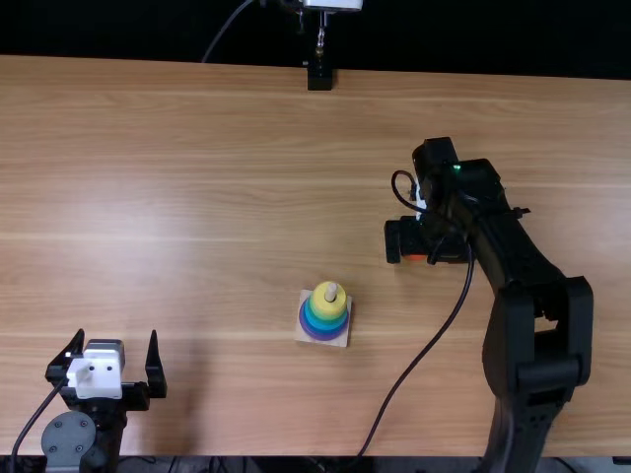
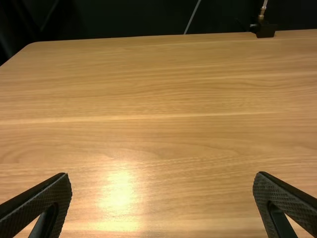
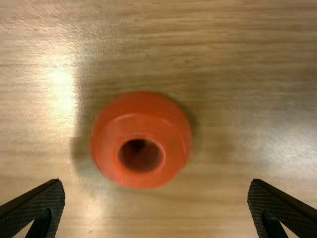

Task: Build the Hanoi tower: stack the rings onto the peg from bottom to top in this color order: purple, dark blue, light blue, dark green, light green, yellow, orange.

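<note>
Nearest, at the left, the left end effector (image 1: 116,335) stands spread and empty over the surface (image 1: 217,197). Right of it, the peg (image 1: 331,290) pokes up through the yellow ring (image 1: 323,304), with blue bands and the purple ring (image 1: 323,335) below; the greens can't be told apart. Six rings are probably on, leaving one. Farther right, the orange ring (image 3: 141,176) sits below the right end effector (image 3: 156,181), open and holding nothing; grasping, carrying and placing it remain.
</note>
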You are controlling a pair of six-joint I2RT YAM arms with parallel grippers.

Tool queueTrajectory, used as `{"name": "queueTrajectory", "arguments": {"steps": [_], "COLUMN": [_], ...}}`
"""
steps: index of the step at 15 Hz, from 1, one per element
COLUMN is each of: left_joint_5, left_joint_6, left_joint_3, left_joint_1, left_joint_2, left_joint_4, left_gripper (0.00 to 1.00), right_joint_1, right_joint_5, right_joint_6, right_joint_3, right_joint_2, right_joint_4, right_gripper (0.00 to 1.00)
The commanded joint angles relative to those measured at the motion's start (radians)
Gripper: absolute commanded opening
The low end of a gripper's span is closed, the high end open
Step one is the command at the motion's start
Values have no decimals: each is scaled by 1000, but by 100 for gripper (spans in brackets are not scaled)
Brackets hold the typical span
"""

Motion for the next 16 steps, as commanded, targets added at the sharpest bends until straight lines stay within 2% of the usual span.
{"name": "queueTrajectory", "arguments": {"steps": [1, 6, 11, 13, 14, 15, 16], "left_joint_5": [-2, -2, -2, -2, -2, -2, -2], "left_joint_6": [3, 1, 3, 3, 3, 3, 1], "left_joint_3": [-107, -107, -107, -107, -107, -107, -107], "left_joint_1": [13, 13, 13, 13, 13, 13, 13], "left_joint_2": [-11, -11, -11, -11, -11, -11, -11], "left_joint_4": [-66, -66, -66, -66, -66, -66, -66], "left_gripper": [100, 100, 100, 100, 100, 100, 100], "right_joint_1": [-3, -3, -2, -2, -2, -2, -2], "right_joint_5": [-4, -4, -4, -4, -4, -4, -4], "right_joint_6": [-17, -15, -15, -13, -13, -13, -13], "right_joint_3": [4, 104, 133, 133, 132, 130, 127], "right_joint_2": [38, 92, 113, 112, 112, 112, 112], "right_joint_4": [1, -1, -9, -1, -1, 1, 2], "right_gripper": [100, 100, 100, 47, 25, 7, 0]}}
